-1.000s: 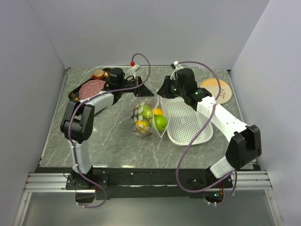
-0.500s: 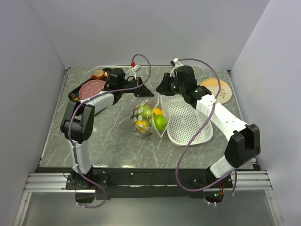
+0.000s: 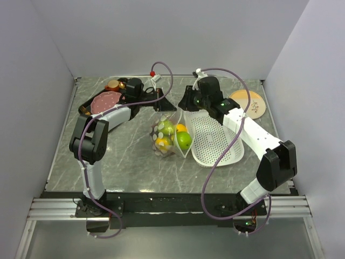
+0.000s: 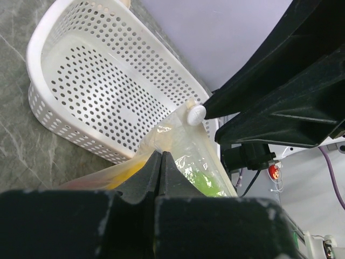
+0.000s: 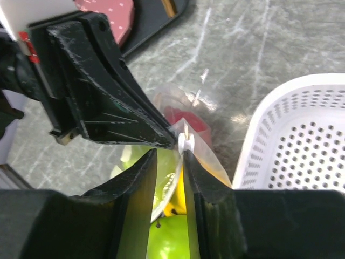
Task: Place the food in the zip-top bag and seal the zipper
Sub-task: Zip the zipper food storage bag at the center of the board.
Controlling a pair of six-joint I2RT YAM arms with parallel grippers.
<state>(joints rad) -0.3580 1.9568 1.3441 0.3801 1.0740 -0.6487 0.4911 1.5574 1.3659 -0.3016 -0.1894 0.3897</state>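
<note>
The zip-top bag (image 3: pixel 171 141) hangs upright at mid-table, holding the food: green apples (image 3: pixel 184 140), an orange citrus (image 3: pixel 181 128) and a yellow one (image 3: pixel 161 143). My left gripper (image 3: pixel 171 107) is shut on the bag's top corner; in the left wrist view its jaws (image 4: pixel 160 153) pinch the clear film. The zipper's white slider (image 5: pixel 185 141) sits at the bag's top corner against the tip of one right finger. My right gripper (image 5: pixel 170 152) stands open by a narrow gap with the bag's mouth edge running between its fingers. A green apple (image 5: pixel 172 243) and red apple (image 5: pixel 188 120) show through the film.
A white perforated basket (image 3: pixel 215 145) lies right of the bag, close under the right arm. A round plate (image 3: pixel 253 103) sits at the back right. A pink plate on a black tray and a small brown piece (image 3: pixel 113 84) are at the back left.
My right gripper has parted its jaws a little and shifted slightly left and toward the back. The left gripper and the bag have held still.
</note>
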